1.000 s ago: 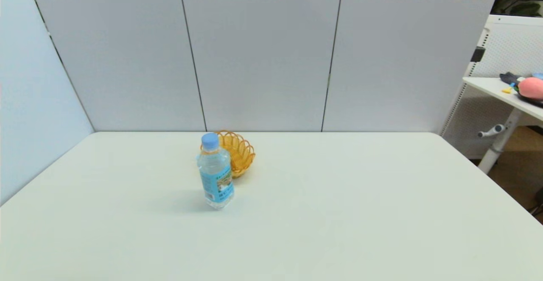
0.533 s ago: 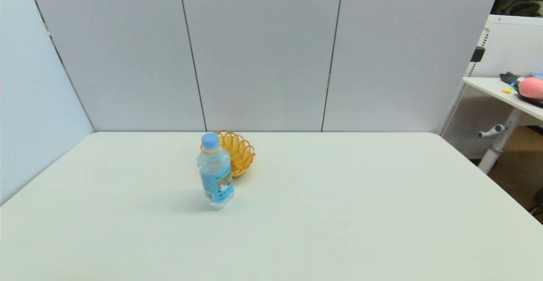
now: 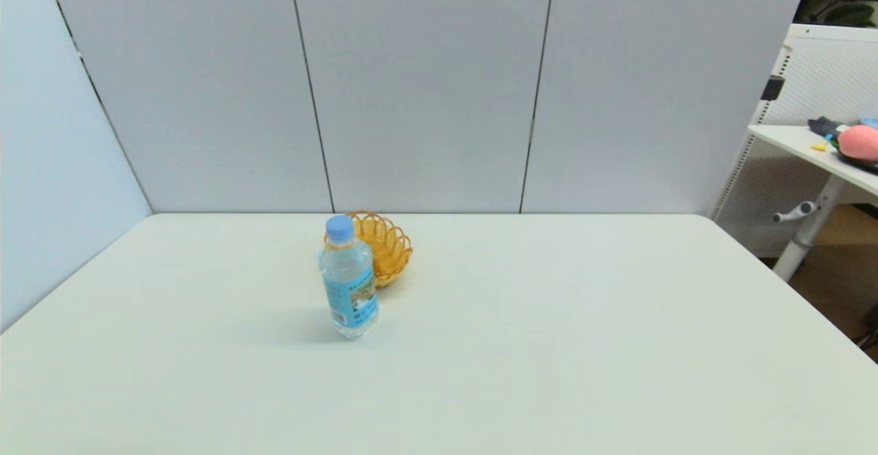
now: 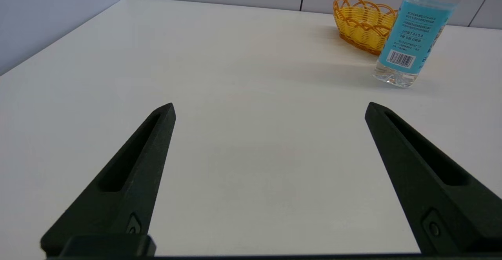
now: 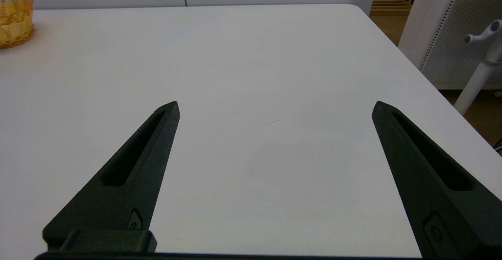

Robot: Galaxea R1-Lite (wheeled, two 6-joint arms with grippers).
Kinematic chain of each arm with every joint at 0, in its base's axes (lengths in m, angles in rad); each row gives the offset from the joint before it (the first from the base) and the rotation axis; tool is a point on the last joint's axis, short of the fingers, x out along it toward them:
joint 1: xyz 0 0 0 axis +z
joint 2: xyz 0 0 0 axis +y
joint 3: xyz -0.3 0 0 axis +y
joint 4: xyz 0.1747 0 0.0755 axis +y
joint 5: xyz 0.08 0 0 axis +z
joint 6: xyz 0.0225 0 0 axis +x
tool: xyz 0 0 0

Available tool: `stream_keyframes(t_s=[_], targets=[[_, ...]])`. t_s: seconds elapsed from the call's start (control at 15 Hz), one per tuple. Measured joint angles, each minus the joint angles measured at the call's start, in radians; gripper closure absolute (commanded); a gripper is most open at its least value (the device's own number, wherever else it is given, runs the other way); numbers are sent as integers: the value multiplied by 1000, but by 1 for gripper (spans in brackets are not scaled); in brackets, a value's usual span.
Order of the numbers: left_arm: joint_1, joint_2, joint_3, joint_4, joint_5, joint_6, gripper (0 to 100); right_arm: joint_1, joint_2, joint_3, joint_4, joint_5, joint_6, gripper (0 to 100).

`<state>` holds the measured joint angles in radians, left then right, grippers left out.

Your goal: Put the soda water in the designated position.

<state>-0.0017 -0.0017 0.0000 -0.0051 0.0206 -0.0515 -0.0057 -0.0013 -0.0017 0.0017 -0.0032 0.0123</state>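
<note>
Nearest to you, at the table's front edge, both arms sit low and out of the head camera's sight; only their wrist cameras show them. Your left gripper [image 4: 270, 109] hangs over bare tabletop with its two black fingers [image 4: 133, 166] spread wide apart and nothing between them. Your right gripper [image 5: 276, 107] matches it, fingers [image 5: 135, 162] wide apart over bare surface, holding nothing.

Farther out on the white table [image 3: 549, 345], a little left of centre, you have one soda water [image 3: 348, 282]: a clear bottle standing upright, blue label around it, light blue cap on. From the left wrist camera you see its label and barcode [image 4: 410, 36] but the cap is cut off by the frame; the head camera shows the whole bottle. The right wrist camera does not catch the bottle at all.

Just behind the bottle, near the table's far edge, sits one yellow wicker basket [image 3: 387, 246]. You can see it in all three views; from the right wrist only a slice of it [image 5: 13, 19] shows. Whether bottle and basket touch you cannot tell from these angles.

Beyond the table stand grey partition panels [image 3: 425, 84], and off to your right a second white desk [image 3: 806, 149] with a pink object [image 3: 859, 142] on it.
</note>
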Motion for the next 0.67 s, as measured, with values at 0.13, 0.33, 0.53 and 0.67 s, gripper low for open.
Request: stream_keyframes(t_s=[0.13, 0.33, 0.53, 0.67], targets=[[0, 0, 0, 0, 0, 0, 0, 0, 0, 0, 0, 0, 0, 0], [0, 0, 0, 0, 0, 0, 0, 0, 0, 0, 0, 0, 0, 0], [0, 0, 0, 0, 0, 0, 0, 0, 0, 0, 0, 0, 0, 0], [0, 0, 0, -1, 0, 0, 0, 0, 0, 0, 0, 0, 0, 0]])
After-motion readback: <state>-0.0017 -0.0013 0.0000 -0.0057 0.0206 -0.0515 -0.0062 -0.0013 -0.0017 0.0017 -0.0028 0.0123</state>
